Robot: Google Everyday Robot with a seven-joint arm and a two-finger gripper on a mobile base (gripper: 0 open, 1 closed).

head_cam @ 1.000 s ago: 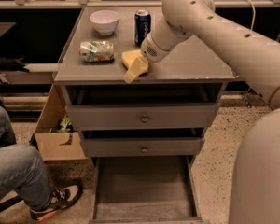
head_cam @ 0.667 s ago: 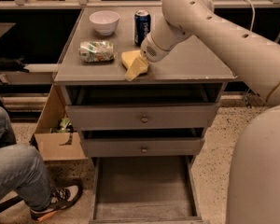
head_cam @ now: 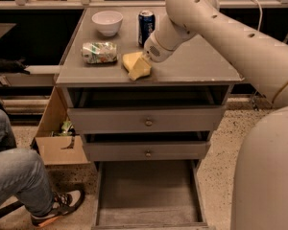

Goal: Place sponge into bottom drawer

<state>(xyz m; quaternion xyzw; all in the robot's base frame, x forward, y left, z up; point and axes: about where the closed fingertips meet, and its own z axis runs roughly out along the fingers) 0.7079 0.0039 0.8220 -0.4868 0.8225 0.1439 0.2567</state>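
The pale yellow sponge [head_cam: 136, 65] lies near the front edge of the grey cabinet top [head_cam: 197, 66], a little left of centre. My gripper [head_cam: 146, 57] is right at the sponge, with the white wrist and arm coming in from the upper right and covering the gripper's tip. The bottom drawer [head_cam: 146, 190] stands pulled out at floor level, showing a bare grey floor. It is directly below the sponge.
A white bowl [head_cam: 108, 22], a blue can [head_cam: 146, 27] and a green-and-white foil packet [head_cam: 100, 52] sit on the cabinet top. The two upper drawers with round knobs are slightly open. A seated person's leg [head_cam: 14, 176] and a cardboard box [head_cam: 57, 143] are at the left.
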